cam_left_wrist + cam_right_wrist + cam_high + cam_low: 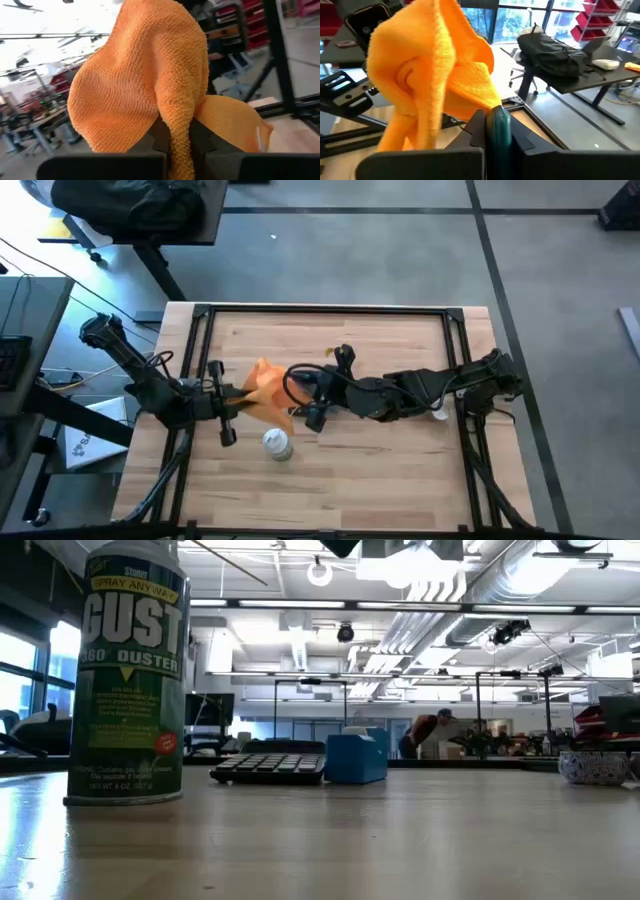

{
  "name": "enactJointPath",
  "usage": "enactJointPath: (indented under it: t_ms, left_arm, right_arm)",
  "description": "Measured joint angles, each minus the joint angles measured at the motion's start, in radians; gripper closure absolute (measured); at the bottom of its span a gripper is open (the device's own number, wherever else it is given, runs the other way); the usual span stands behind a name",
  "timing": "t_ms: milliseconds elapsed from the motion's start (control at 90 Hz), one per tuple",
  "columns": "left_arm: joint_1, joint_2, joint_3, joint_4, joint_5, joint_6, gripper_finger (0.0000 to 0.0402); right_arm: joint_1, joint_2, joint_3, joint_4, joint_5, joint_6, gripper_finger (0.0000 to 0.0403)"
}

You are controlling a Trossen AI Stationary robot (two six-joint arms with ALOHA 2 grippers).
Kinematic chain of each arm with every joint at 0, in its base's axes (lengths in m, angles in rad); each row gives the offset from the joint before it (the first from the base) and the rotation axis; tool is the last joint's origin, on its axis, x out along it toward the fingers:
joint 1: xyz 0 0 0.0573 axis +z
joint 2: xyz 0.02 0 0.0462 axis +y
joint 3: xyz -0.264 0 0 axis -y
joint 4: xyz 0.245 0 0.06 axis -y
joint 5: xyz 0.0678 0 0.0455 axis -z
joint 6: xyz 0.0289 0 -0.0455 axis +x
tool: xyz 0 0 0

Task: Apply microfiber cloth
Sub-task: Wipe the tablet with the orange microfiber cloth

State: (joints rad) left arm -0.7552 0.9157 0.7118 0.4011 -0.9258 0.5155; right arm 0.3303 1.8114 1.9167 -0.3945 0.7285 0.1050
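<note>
The orange microfiber cloth (pixel 266 385) hangs bunched above the middle of the table, between my two grippers; the low view does not show it. My left gripper (pixel 243 398) comes from the table's left and is shut on the cloth (pixel 145 85). My right gripper (pixel 297 396) comes from the right and is shut on a small dark blue-green object (pixel 497 131). The cloth (pixel 427 75) billows right in front of that object, and one corner reaches down to it. My left gripper pinches a gathered fold of the cloth (pixel 180 137) between its two fingers, coming level from the table's left. The cloth bulges beyond the fingers in thick folds, held clear of the table. My right gripper pinches the rounded blue-green object (pixel 498 120) between its two fingers, coming level from the table's right. The object stands up between them, clear of the table. A corner of the cloth (pixel 487 102) lies against its top.
A pale, white-topped bottle stands just near of the cloth. A black calculator (pixel 270 768) and a blue box (pixel 356 758) show only in the low view, and so does a patterned bowl (pixel 598 768).
</note>
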Motion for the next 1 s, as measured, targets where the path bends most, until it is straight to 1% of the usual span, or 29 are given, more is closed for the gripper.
enactJointPath:
  t_ms: [100,200,300,411,533,689,878,1000]
  left_arm:
    - [-0.023,0.002,-0.07,0.094,-0.001,0.036,0.0399]
    - [-0.003,0.019,-0.15,0.264,-0.004,0.069,0.0399]
    - [0.034,0.057,-0.202,0.421,0.003,0.14,0.0399]
    - [0.089,0.094,-0.209,0.539,0.065,0.216,0.0399]
    - [0.166,0.136,-0.206,0.582,0.13,0.235,0.0399]
    - [0.235,0.188,-0.205,0.584,0.203,0.166,0.0399]
    - [0.271,0.259,-0.205,0.602,0.278,0.093,0.0399]
    - [0.272,0.297,-0.206,0.65,0.278,0.107,0.0399]
  right_arm:
    - [-0.001,0.0,0.0,0.014,-0.001,0.006,0.0402]
    - [-0.006,0.0,0.0,0.023,-0.01,0.018,0.0402]
    - [-0.019,0.0,0.0,0.025,-0.075,0.049,0.0403]
    - [-0.03,0.005,0.0,0.029,-0.127,0.078,0.0403]
    - [-0.043,0.015,0.0,0.072,-0.137,0.075,0.0403]
    - [-0.058,0.016,0.0,0.132,-0.169,0.07,0.0403]
    - [-0.068,0.016,0.0,0.144,-0.19,0.069,0.0403]
    - [-0.071,0.016,0.0,0.131,-0.2,0.07,0.0403]
